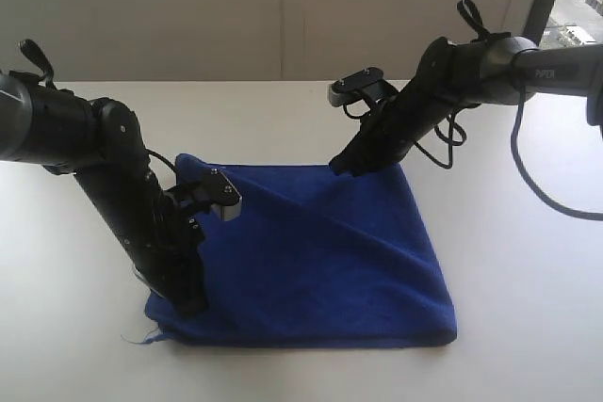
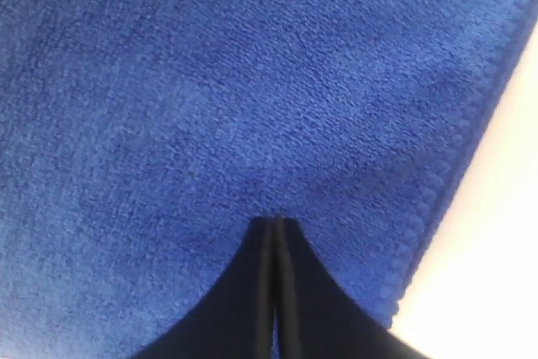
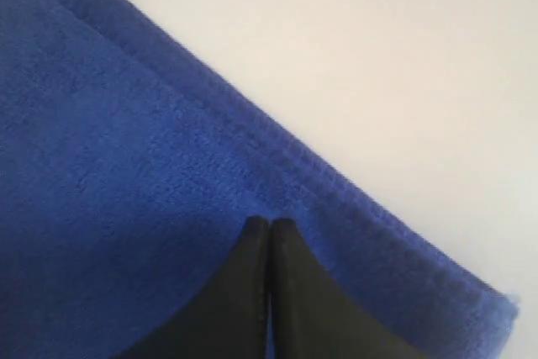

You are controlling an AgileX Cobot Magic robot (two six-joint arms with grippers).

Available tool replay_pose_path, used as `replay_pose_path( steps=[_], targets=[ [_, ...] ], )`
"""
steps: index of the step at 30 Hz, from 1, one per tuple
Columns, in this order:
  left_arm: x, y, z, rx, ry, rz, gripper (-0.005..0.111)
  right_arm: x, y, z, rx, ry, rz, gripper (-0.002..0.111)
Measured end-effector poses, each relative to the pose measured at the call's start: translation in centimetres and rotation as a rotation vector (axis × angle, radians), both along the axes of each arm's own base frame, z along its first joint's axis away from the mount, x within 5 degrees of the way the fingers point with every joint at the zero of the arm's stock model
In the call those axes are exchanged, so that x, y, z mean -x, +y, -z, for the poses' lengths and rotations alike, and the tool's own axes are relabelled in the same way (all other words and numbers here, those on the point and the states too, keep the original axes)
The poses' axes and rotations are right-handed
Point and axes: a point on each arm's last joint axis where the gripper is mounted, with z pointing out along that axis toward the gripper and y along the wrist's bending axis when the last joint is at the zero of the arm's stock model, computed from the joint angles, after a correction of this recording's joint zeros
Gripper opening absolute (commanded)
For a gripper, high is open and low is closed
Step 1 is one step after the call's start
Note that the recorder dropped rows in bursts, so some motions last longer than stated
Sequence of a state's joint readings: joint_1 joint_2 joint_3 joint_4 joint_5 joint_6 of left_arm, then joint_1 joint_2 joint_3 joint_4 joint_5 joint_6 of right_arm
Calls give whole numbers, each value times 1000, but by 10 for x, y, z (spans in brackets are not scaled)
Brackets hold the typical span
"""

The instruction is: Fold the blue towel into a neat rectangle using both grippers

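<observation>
Left gripper [image 2: 274, 223]: fingers [image 2: 249, 279] nearly closed, a slight gap, tips down on the blue towel [image 2: 210, 98]. No cloth shows between the tips, so I cannot tell whether any pile is pinched. A stitched hem runs just beside the tips, with white table [image 2: 496, 233] past it.

Right gripper [image 3: 269, 223]: fingers [image 3: 296, 292] closed tight, tips touching the blue towel [image 3: 109, 191] close to its edge. Two stacked hems show there, so the cloth is layered. Grip on cloth: cannot tell.

Exterior view: left gripper [image 1: 193, 306] comes down steeply onto the towel's near left corner. Right gripper [image 1: 337, 168] slants down onto the far edge, right of its middle. The two are well apart.

The blue towel [image 1: 320, 251] lies flat on the table [image 1: 528, 270], centre of the scene, as a rough four-sided shape. The near edge is thick and rounded, and a diagonal crease runs across the top. A loose thread [image 1: 134, 336] sticks out at the near left corner.

Small grey block [image 1: 224, 197] sits on the left arm above the cloth. A black cable [image 1: 532, 171] hangs from the right arm. Pale wall [image 1: 236, 7] is behind.
</observation>
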State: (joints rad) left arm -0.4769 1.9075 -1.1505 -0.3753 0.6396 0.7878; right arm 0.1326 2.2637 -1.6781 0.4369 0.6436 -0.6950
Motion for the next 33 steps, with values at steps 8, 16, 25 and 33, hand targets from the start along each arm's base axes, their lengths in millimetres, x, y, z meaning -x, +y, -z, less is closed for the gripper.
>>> replay_pose_path(
  steps=[8,16,25,33],
  targets=[
    [1,0,0,-2,10,2,0,-2,-4,0,54,-17,5,0],
    [4,1,1,-10,40,-4,0,-3,-11,1,56,-11,42,0],
    [4,1,1,-12,46,-7,0,-6,-21,13,107,2,81,0],
    [6,2,1,-18,63,1,0,-10,-29,14,184,-34,140,0]
  ],
)
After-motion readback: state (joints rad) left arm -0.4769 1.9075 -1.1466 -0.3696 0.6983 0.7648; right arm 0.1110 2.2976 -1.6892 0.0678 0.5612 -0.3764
